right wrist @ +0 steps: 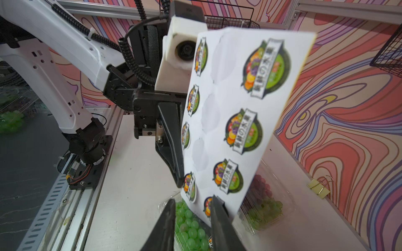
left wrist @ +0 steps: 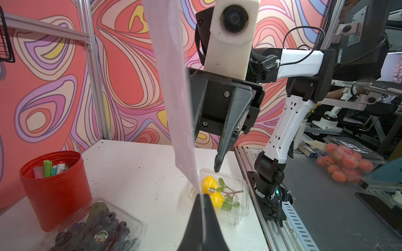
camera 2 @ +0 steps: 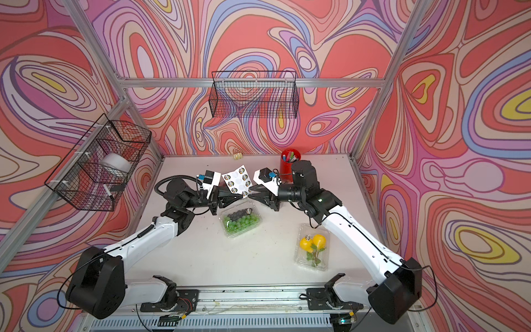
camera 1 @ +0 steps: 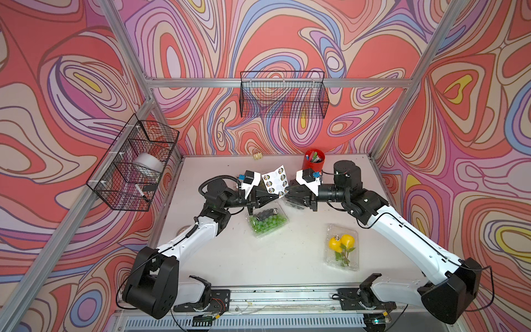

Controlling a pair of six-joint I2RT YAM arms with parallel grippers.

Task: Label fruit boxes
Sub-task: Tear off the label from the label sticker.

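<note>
Gripping a thin white sticker sheet (right wrist: 221, 121), left end effector (left wrist: 201, 197) faces slightly parted right end effector (right wrist: 193, 200).

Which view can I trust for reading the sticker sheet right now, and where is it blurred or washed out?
Right wrist view: the sticker sheet is large in mid-frame, upper stickers fairly legible, softer toward the right gripper, which is out of focus. Left wrist view: only its blank side, a pale blurred strip. In both top views: even light, but the sheet is too small to read.
</note>
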